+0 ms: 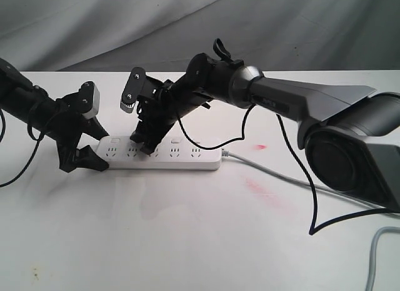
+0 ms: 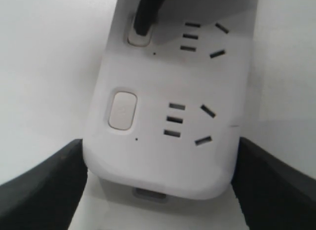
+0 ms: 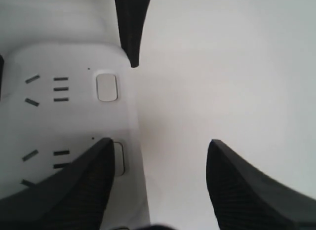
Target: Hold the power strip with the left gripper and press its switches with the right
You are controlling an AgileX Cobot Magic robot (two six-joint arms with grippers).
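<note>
The white power strip lies flat on the white table. My left gripper is shut on its left end. In the left wrist view its two black fingers touch both long sides of the power strip. My right gripper stands open over the strip. One of its fingers rests on the second of the switches; the other hangs over bare table. The end switch is uncovered. The right gripper holds nothing.
The strip's grey cord runs right across the table and off the front right corner. Black arm cables loop over the tabletop on the right. Red smears mark the table. A grey cloth backdrop hangs behind.
</note>
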